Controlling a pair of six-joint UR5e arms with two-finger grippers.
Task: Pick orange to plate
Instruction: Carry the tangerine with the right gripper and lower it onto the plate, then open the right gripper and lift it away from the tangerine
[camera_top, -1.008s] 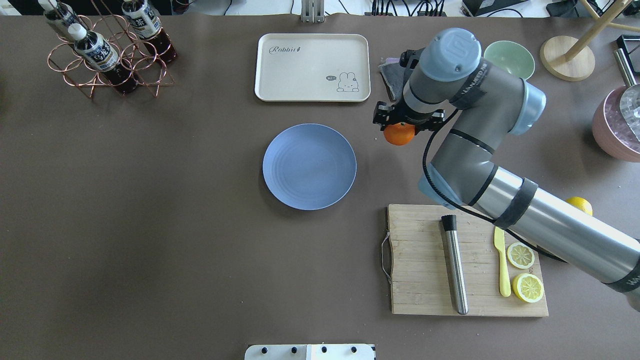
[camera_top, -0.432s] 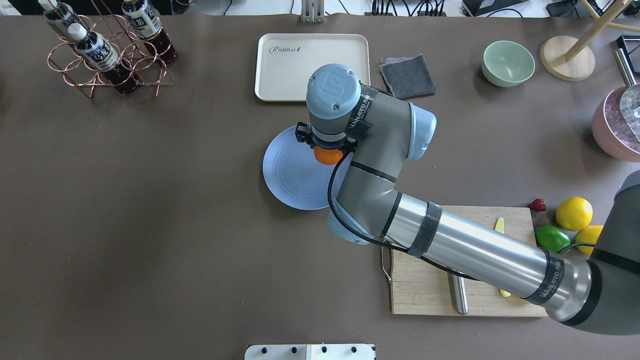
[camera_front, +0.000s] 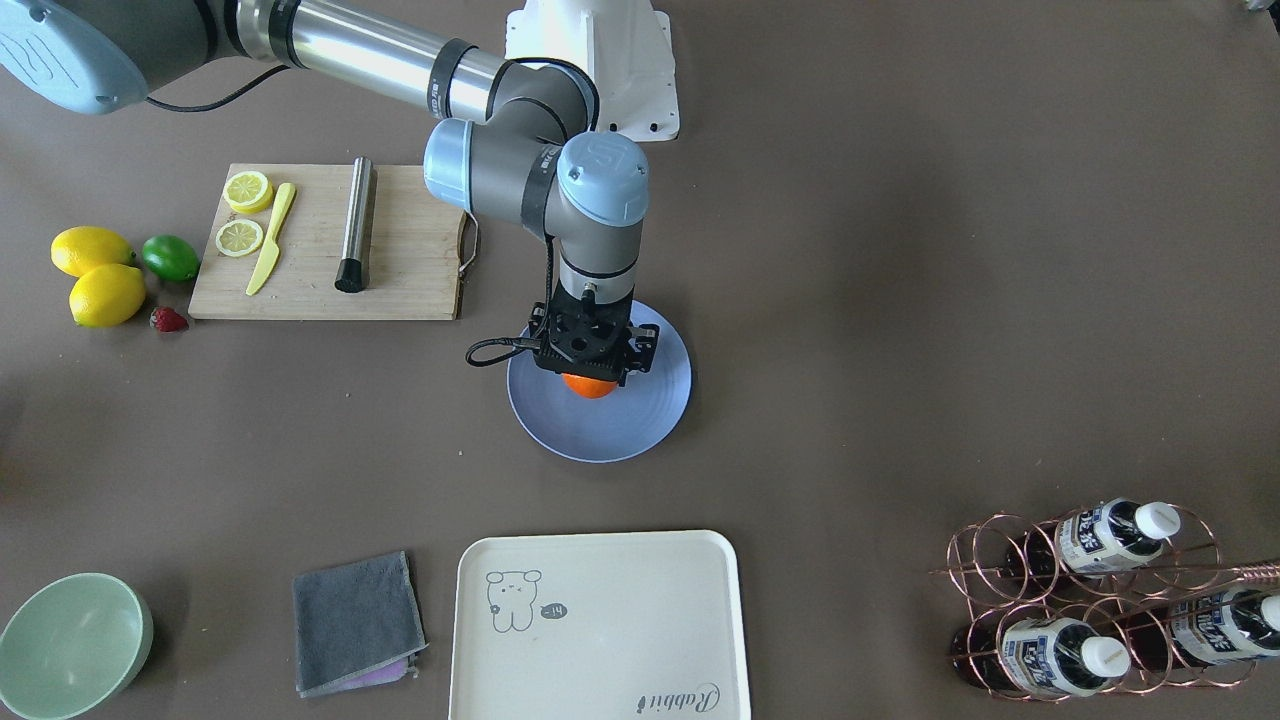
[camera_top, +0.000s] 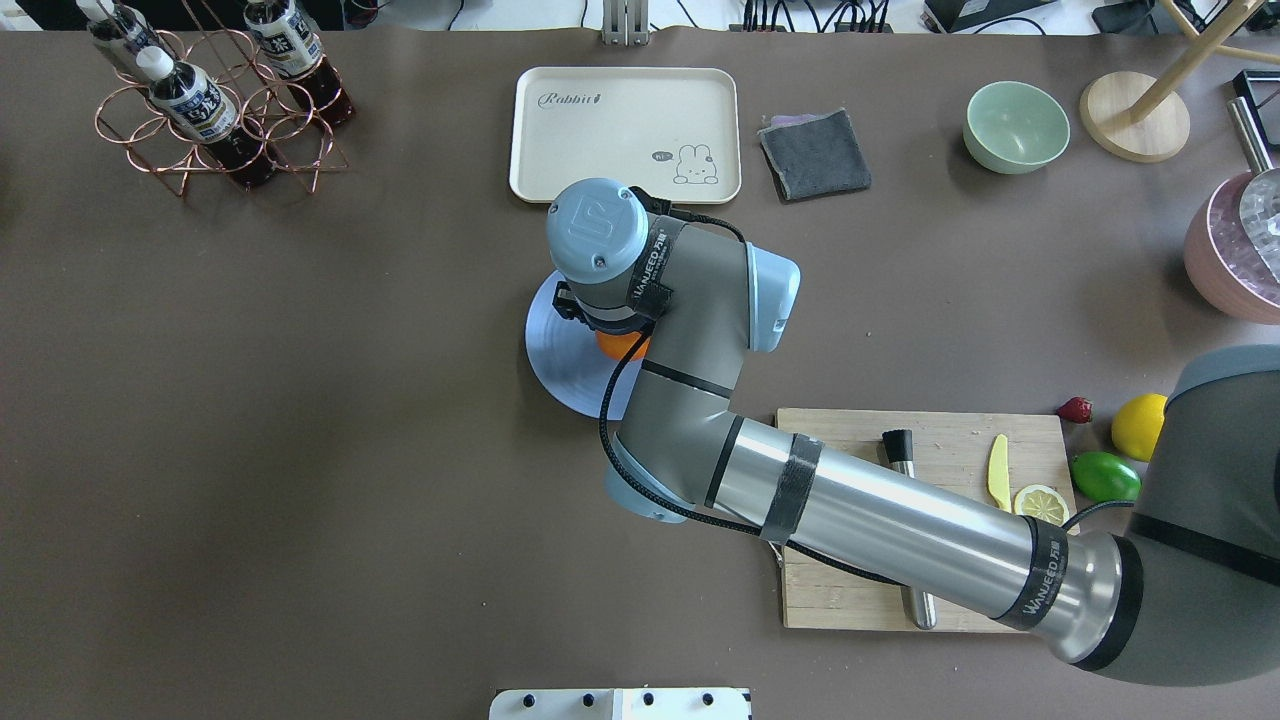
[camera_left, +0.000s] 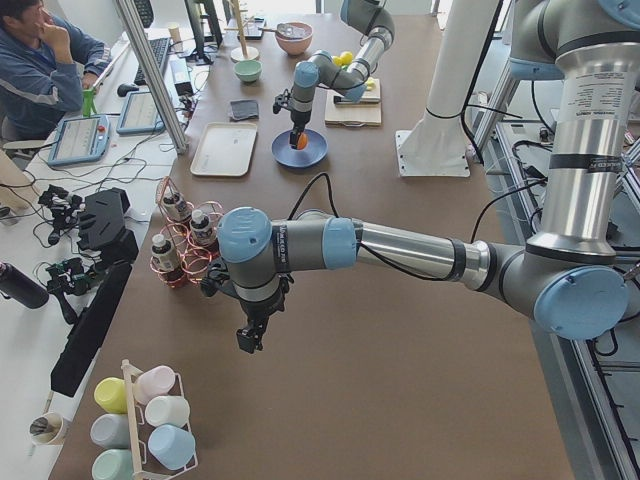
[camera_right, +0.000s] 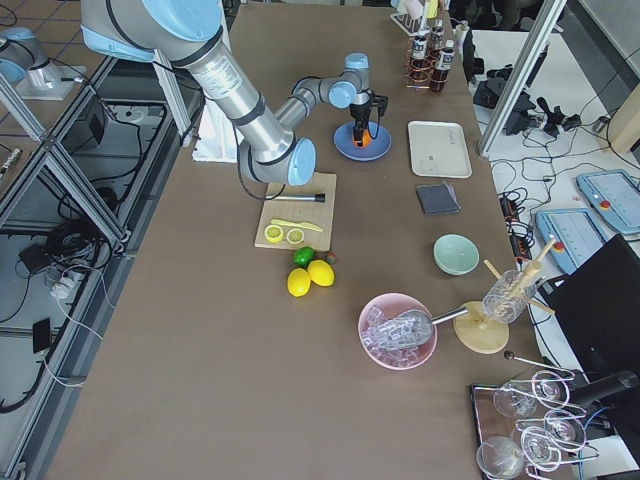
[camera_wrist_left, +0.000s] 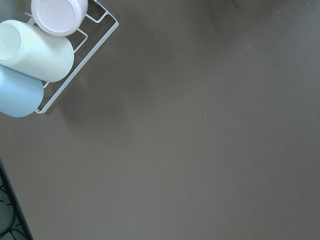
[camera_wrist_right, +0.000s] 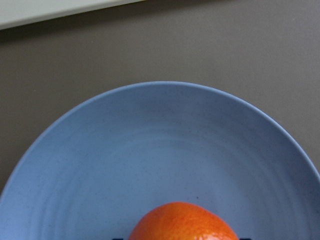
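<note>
The orange (camera_front: 591, 386) sits between the fingers of my right gripper (camera_front: 590, 376), which is shut on it just over the blue-lavender plate (camera_front: 600, 432). From overhead, the wrist covers most of the orange (camera_top: 621, 346) and the plate's (camera_top: 556, 352) right half. The right wrist view has the orange (camera_wrist_right: 185, 223) at the bottom edge, above the plate's (camera_wrist_right: 165, 140) middle. Whether the fruit touches the plate I cannot tell. My left gripper (camera_left: 247, 341) hangs over bare table far to the left, and I cannot tell if it is open or shut.
A cream tray (camera_top: 625, 135) lies behind the plate, with a grey cloth (camera_top: 815, 153) and a green bowl (camera_top: 1016, 125) to its right. The cutting board (camera_top: 860, 440), lemon (camera_top: 1136, 425) and lime (camera_top: 1104, 476) are at the near right. A bottle rack (camera_top: 215, 100) stands at the far left.
My right arm has swung left, carrying the orange from the table right of the plate to above the plate's middle. The orange stays gripped throughout.
</note>
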